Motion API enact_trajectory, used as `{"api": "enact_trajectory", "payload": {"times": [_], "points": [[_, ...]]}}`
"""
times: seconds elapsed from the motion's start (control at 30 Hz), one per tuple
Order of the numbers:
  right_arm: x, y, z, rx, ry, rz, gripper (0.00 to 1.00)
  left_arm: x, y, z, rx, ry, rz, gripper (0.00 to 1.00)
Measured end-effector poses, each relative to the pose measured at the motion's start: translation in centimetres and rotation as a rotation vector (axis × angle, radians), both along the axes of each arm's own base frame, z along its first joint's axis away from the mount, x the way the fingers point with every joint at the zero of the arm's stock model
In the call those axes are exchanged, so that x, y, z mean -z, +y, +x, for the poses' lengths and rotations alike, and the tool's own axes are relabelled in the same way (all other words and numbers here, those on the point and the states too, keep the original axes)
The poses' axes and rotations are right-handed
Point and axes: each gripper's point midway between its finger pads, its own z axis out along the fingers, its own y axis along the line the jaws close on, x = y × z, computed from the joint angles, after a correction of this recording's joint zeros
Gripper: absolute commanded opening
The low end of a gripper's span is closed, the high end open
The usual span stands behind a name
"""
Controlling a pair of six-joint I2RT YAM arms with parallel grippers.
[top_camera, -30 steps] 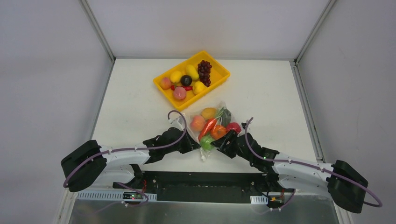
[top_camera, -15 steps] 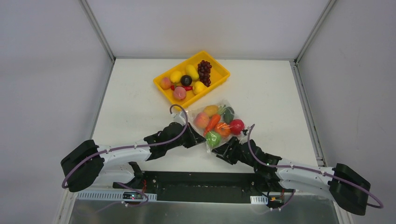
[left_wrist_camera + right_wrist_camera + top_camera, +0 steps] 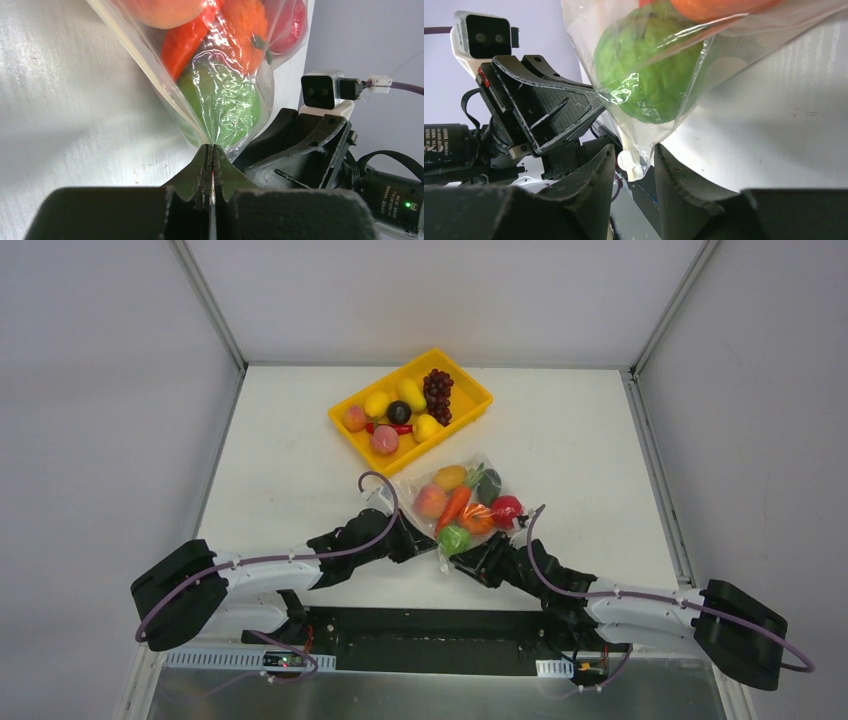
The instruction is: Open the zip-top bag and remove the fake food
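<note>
Clear crinkly plastic of the zip-top bag (image 3: 462,498) lies on the white table (image 3: 290,470), just ahead of both claws. Left gripper (image 3: 211,161) has its fingers pressed together, pinching the bag's near edge. Right gripper (image 3: 635,162) is slightly spread, a corner of the bag hanging between its fingers. Fake food (image 3: 431,501) sits inside the bag, the green cabbage (image 3: 649,75) nearest both claws' tips and the orange carrot (image 3: 187,42) beyond it. Yellow tray (image 3: 472,413) stands farther off, past the bag

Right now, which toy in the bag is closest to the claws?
The green cabbage. It fills the bag's near corner, by the left claw and right claw; the others lie farther off.
</note>
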Motion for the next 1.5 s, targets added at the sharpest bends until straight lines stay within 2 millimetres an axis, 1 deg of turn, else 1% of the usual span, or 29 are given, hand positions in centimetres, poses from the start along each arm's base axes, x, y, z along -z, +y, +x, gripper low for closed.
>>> {"api": "enact_trajectory", "payload": {"times": [0.17,0.33,0.37,0.47,0.57,0.6,0.67,0.73,0.8,0.9,1.03,1.23,1.37,1.5], "points": [[0.8,0.1,0.1,0.012,0.019,-0.018,0.32,-0.1,-0.1,0.0,-0.010,0.008,-0.028,0.00],[1.9,0.2,-0.1,0.015,0.050,-0.038,0.35,0.0,0.0,-0.1,-0.021,0.016,-0.052,0.00],[2.1,0.3,-0.2,0.015,0.056,-0.044,0.31,0.1,0.1,-0.2,-0.023,0.020,-0.054,0.00],[2.4,0.4,-0.4,0.013,0.066,-0.049,0.15,0.2,0.2,-0.2,-0.025,0.025,-0.056,0.00],[2.2,0.6,-0.4,0.018,0.063,-0.037,0.01,0.2,0.2,-0.3,-0.025,0.026,-0.057,0.10],[2.1,0.6,-0.3,0.021,0.060,-0.033,0.00,0.2,0.1,-0.3,-0.023,0.025,-0.057,0.16],[1.9,0.6,-0.2,0.027,0.056,-0.027,0.00,0.0,0.1,-0.4,-0.020,0.024,-0.060,0.28],[1.5,0.6,-0.1,0.033,0.050,-0.016,0.00,-0.3,0.3,-0.5,-0.020,0.023,-0.066,0.37],[0.6,0.5,0.2,0.044,0.034,0.007,0.00,-0.7,0.5,-0.7,-0.020,0.021,-0.068,0.41],[-0.7,0.3,0.5,0.062,0.006,0.042,0.00,-1.1,1.1,-1.2,-0.015,0.023,-0.059,0.43],[-1.4,-0.2,0.8,0.083,-0.013,0.051,0.00,-0.5,1.4,-2.3,0.012,0.051,-0.031,0.43],[-1.4,-0.5,0.9,0.096,-0.019,0.044,0.00,-0.1,0.3,-4.1,0.077,0.090,-0.037,0.44],[-1.0,-0.5,0.9,0.095,-0.014,0.030,0.00,0.2,-0.6,-4.8,0.099,0.104,-0.050,0.43],[-0.5,-0.6,0.8,0.092,-0.006,0.013,0.00,-0.1,-1.6,-5.3,0.112,0.105,-0.075,0.43]]}}
